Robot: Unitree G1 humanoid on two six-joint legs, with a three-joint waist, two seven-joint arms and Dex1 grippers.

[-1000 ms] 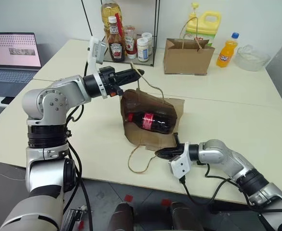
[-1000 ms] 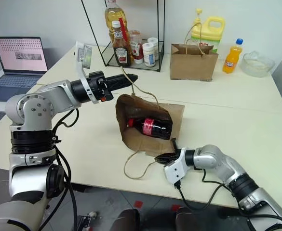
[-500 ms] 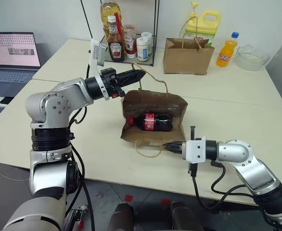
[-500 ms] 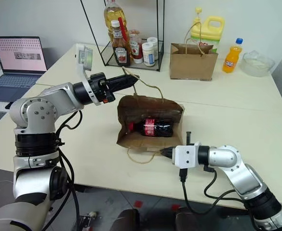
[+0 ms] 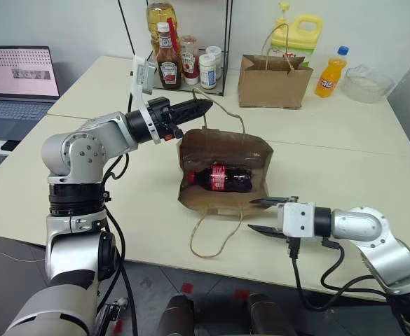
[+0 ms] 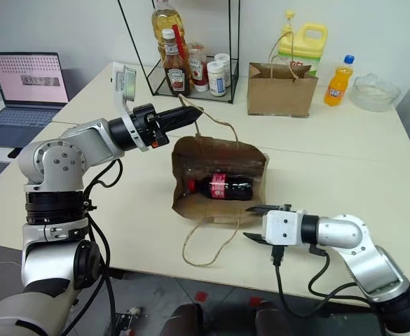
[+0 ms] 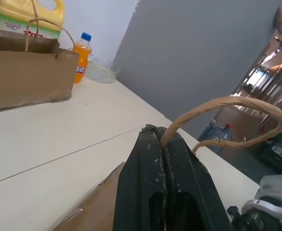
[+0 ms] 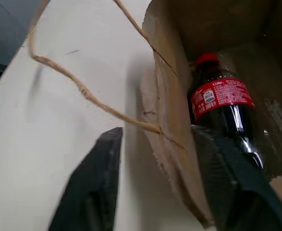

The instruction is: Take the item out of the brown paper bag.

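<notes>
While I read the labels, the clearest is the cola bottle (image 8: 221, 103): its red band shows white "Coke" lettering, with smaller print I cannot make out. It lies on its side inside the creased brown paper bag (image 5: 225, 162), which lies on the counter (image 5: 345, 126) with its mouth toward me. The ketchup bottle (image 5: 166, 67) in the wire rack (image 5: 190, 49) carries a Heinz label. On the yellow jug (image 5: 297, 35) the print is too small to read. I count two paper bags, the second bag (image 5: 272, 82) standing neat at the back, one orange soda bottle (image 5: 329, 73), one laptop (image 5: 19, 84), and one cola bottle. My left end effector (image 5: 205, 106) is pinched tight on the bag's upper string handle (image 7: 237, 103), holding it raised. My right end effector (image 5: 261, 215) has its fingers spread wide, gripping nothing, just beside the bag's front edge, near the loose lower handle (image 5: 215, 234).
</notes>
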